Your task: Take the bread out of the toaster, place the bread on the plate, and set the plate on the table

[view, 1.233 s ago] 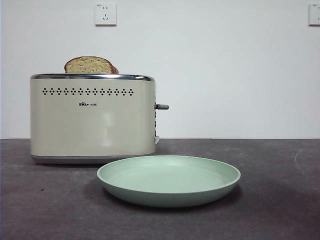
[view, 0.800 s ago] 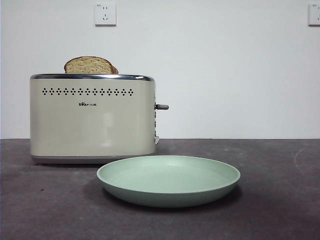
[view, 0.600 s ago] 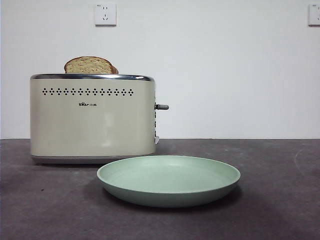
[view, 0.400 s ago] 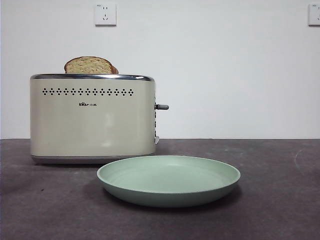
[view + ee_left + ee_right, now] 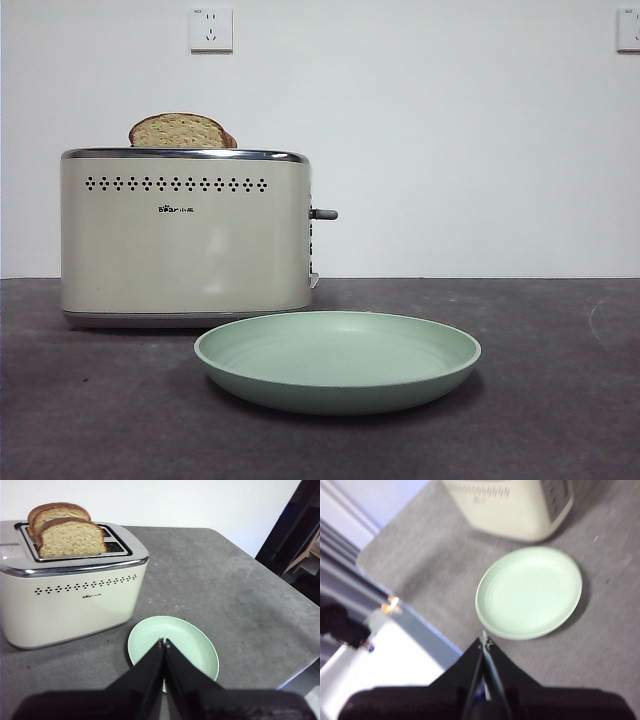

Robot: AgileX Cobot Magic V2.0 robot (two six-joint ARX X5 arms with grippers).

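The cream toaster (image 5: pixel 185 240) stands at the left on the dark grey table (image 5: pixel 545 400). Two slices of bread stick up from its slots. The near slice (image 5: pixel 177 131) is a tan dome, and the slice behind it (image 5: pixel 230 139) shows only as a dark edge. The left wrist view shows the toaster (image 5: pixel 65 600) and both slices (image 5: pixel 70 537), (image 5: pixel 56 512). The mint-green plate (image 5: pixel 338 362) lies empty on the table in front of the toaster. My left gripper (image 5: pixel 164 641) is shut and empty, high up to the left of the plate (image 5: pixel 187 642). My right gripper (image 5: pixel 484 639) is shut and empty, high up to the right of the plate (image 5: pixel 530 592).
Neither arm shows in the front view. The toaster's grey lever (image 5: pixel 324 213) points right. The table's edge (image 5: pixel 415 617) runs close to the plate in the right wrist view, which is blurred. A white wall with two sockets (image 5: pixel 211 28) stands behind.
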